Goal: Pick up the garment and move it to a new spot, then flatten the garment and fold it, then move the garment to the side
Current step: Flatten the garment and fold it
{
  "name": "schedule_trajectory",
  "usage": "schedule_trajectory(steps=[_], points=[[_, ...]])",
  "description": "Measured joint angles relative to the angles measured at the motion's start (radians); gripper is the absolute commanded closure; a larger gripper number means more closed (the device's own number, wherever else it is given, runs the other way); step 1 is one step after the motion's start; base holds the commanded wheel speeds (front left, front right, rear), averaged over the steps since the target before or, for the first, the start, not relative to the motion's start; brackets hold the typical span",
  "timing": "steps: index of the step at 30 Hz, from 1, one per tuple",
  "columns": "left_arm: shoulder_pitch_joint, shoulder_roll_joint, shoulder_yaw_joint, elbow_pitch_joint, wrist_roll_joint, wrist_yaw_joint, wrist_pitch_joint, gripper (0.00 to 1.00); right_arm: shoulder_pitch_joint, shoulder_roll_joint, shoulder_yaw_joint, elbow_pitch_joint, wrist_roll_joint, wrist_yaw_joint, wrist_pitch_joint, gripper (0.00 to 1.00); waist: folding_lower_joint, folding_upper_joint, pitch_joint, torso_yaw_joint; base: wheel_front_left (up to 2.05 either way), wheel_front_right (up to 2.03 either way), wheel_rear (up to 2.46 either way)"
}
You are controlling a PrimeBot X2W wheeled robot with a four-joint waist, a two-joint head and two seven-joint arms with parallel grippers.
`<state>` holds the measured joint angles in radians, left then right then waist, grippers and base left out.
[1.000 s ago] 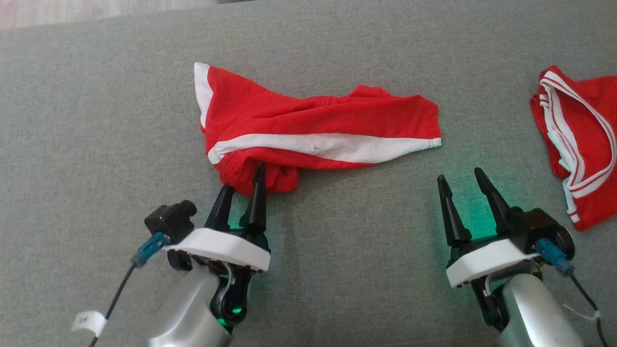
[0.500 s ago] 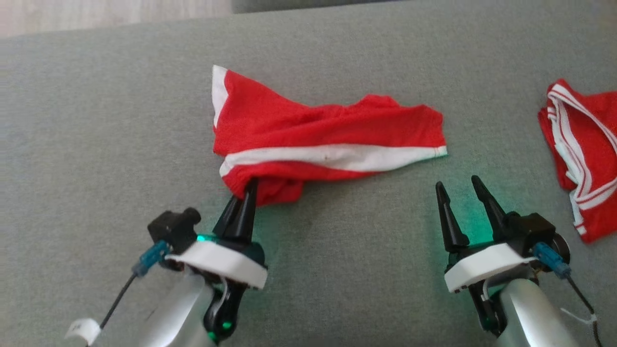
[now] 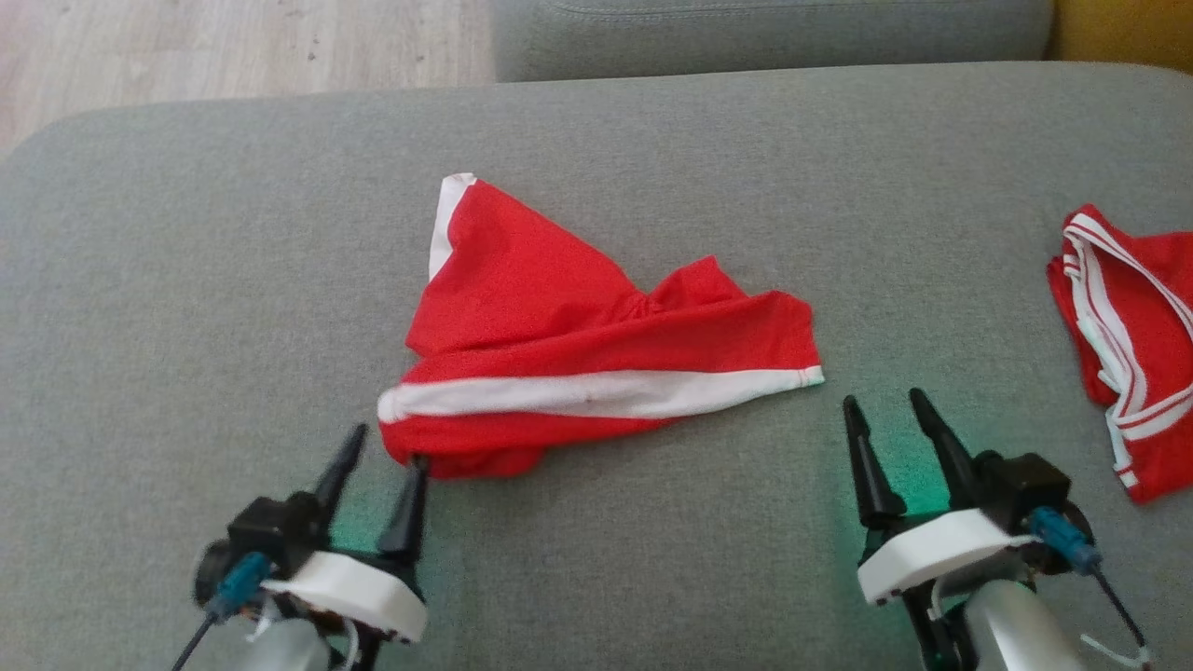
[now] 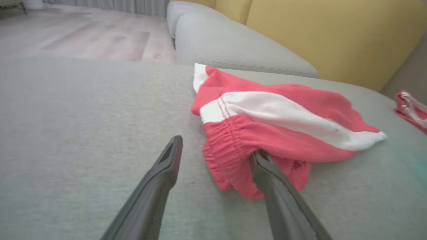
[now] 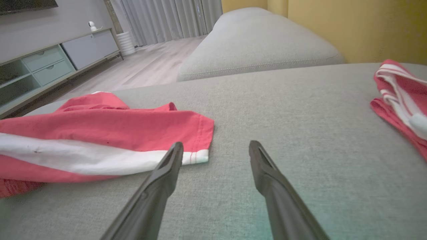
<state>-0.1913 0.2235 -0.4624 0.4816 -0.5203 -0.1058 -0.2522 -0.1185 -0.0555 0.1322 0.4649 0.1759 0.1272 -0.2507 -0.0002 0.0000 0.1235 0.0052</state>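
The garment (image 3: 596,354), red shorts with a white stripe, lies crumpled in the middle of the grey cushion (image 3: 186,280). My left gripper (image 3: 384,457) is open at the garment's near left corner. In the left wrist view the elastic waistband (image 4: 227,146) bulges into the gap between the gripper's (image 4: 217,150) fingers, and its right finger touches the cloth. My right gripper (image 3: 884,403) stands open and empty just below the garment's right hem. In the right wrist view the hem corner (image 5: 200,155) sits by the left fingertip of that gripper (image 5: 216,145).
A second red garment with white stripes (image 3: 1128,345) lies bunched at the cushion's right edge. Another grey cushion (image 3: 764,33) lies beyond, wooden floor (image 3: 233,37) at the far left. A yellow backrest (image 4: 333,33) rises behind. A low cabinet (image 5: 50,63) stands across the room.
The left gripper, shut on the waistband half a second ago, has opened and drawn back to the left. The garment now lies released, more spread out. The camera has tilted up.
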Motion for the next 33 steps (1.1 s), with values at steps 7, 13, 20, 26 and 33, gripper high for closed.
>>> schedule_trajectory(steps=[7, 13, 20, 26, 33], points=[[0.075, -0.070, 0.224, -0.131, 0.173, 0.133, 0.000, 0.00, 0.009, 0.002, -0.042, -0.084, 0.034, 0.000, 0.000, 0.00, 0.0001, 0.0000, -0.017, -0.023, 0.00, 0.00, 0.00], [0.186, -0.141, 0.330, -0.196, 0.246, 0.123, 0.000, 0.00, 0.042, 0.003, -0.046, -0.118, 0.062, 0.000, 0.000, 0.00, 0.0000, 0.0000, -0.053, -0.027, 0.00, 0.00, 0.00], [0.204, -0.168, 0.371, -0.182, 0.284, 0.095, 0.000, 0.00, 0.072, 0.004, -0.037, -0.080, 0.062, 0.000, 0.000, 0.00, 0.0001, 0.0000, -0.083, -0.018, 0.00, 0.00, 0.00], [0.212, -0.172, 0.374, -0.182, 0.293, 0.078, 0.000, 0.00, 0.071, 0.004, -0.029, -0.078, 0.062, 0.000, 0.000, 0.00, 0.0001, 0.0000, -0.079, -0.013, 0.00, 0.00, 0.00], [0.209, -0.172, 0.349, -0.182, 0.292, 0.070, 0.000, 0.00, 0.054, 0.005, 0.031, 0.017, 0.078, 0.000, 0.000, 0.00, 0.0002, 0.0000, -0.048, 0.004, 0.00, 0.00, 0.00]])
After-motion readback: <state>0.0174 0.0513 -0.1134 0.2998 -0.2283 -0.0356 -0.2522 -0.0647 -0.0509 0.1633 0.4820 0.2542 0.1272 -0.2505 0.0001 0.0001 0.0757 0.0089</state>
